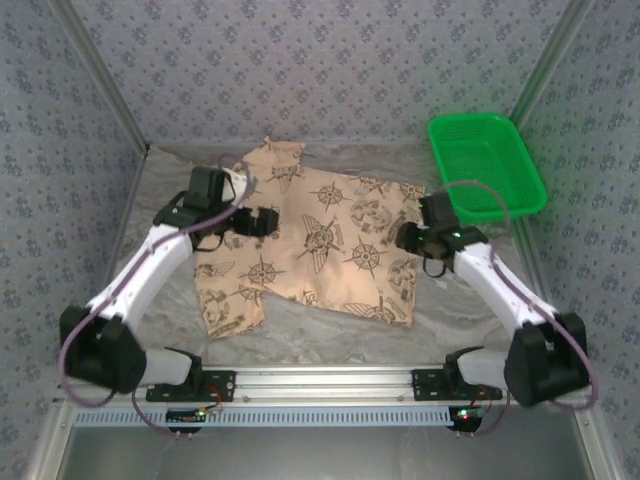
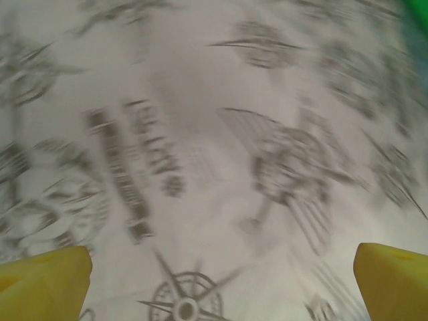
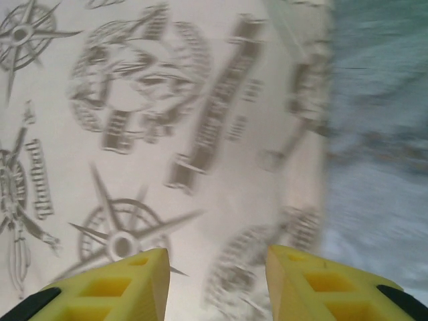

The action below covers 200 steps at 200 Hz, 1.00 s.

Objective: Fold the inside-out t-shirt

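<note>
The left arm (image 1: 150, 265) slanted from the lower left toward centre-left of the overhead frame. Its left gripper (image 1: 265, 222) pointed right, fingers (image 2: 47, 281) spread wide and empty. The right arm (image 1: 495, 275) leaned up-left from the lower right. Its right gripper (image 1: 408, 237) pointed left, jaws partly apart and empty.

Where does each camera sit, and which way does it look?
Top: above and behind the arms, looking down at the t-shirt, green basket and both arms.
Left wrist: on the left pincer, facing down at the print; yellow fingers wide apart.
Right wrist: on the right pincer, over the t-shirt's edge; yellow fingers.
All three share the t-shirt.
</note>
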Tool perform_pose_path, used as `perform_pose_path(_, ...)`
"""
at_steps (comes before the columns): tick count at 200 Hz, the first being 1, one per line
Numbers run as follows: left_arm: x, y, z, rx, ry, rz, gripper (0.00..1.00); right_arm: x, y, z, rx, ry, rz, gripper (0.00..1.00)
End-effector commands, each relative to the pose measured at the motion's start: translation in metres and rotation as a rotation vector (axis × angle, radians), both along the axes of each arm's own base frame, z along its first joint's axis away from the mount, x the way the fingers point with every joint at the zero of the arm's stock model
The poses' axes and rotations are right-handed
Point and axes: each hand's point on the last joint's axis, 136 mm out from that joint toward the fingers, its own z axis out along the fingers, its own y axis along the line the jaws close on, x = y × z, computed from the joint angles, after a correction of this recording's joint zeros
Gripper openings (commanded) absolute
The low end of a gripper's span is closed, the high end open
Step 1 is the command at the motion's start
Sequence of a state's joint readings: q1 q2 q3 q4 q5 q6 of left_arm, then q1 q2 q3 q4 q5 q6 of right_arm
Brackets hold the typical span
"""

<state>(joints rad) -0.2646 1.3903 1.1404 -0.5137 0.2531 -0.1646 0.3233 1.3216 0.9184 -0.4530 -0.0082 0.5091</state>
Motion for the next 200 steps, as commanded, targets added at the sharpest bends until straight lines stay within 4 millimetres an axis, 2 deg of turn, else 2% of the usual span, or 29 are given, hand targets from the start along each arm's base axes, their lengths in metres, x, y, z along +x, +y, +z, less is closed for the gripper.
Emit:
perform_pose_path(1,0.026,0.042,-0.043,-0.089,0.169,0.284,1.0,0.014,0.035,-0.023,0.032,0.059,0.016,0.44)
perform_pose_path(15,0.037,0.052,-0.07,-0.074,0.187,0.32,1.0,0.02,0.044,-0.045,0.02,0.102,0.009,0.43)
perform_pose_path(33,0.034,0.064,-0.107,-0.008,0.268,0.372,1.0,0.019,0.035,-0.077,0.003,0.175,-0.064,0.38)
perform_pose_path(56,0.015,0.07,-0.142,0.008,0.347,0.442,1.0,0.014,0.011,-0.108,-0.034,0.243,-0.11,0.31)
perform_pose_path(78,-0.009,0.073,-0.162,0.029,0.415,0.462,1.0,0.014,-0.008,-0.118,-0.035,0.273,-0.145,0.3)
perform_pose_path(90,-0.021,0.076,-0.163,0.04,0.436,0.472,0.99,0.017,-0.012,-0.114,-0.029,0.266,-0.121,0.3)
perform_pose_path(103,-0.028,0.079,-0.148,0.048,0.421,0.482,1.0,0.02,-0.018,-0.1,-0.051,0.236,-0.108,0.32)
perform_pose_path(115,-0.039,0.087,-0.13,0.057,0.425,0.539,1.0,0.021,-0.033,-0.082,-0.104,0.206,-0.146,0.37)
perform_pose_path(137,-0.081,0.1,-0.11,0.081,0.506,0.644,1.0,0.003,-0.051,-0.052,-0.145,0.205,-0.194,0.48)
perform_pose_path(148,-0.103,0.094,-0.11,0.048,0.585,0.646,1.0,-0.006,-0.041,-0.044,-0.139,0.204,-0.107,0.5)
perform_pose_path(152,-0.111,0.092,-0.112,0.04,0.623,0.645,1.0,-0.016,-0.036,-0.044,-0.138,0.23,-0.063,0.51)
perform_pose_path(169,-0.148,0.085,-0.122,0.054,0.778,0.623,1.0,-0.042,-0.002,-0.039,-0.15,0.253,0.2,0.51)
perform_pose_path(184,-0.172,0.074,-0.134,-0.005,0.851,0.626,1.0,-0.064,0.026,-0.029,-0.247,0.201,0.514,0.53)
perform_pose_path(200,-0.198,0.073,-0.14,0.005,0.894,0.674,0.98,-0.087,0.038,-0.025,-0.429,0.11,0.839,0.54)
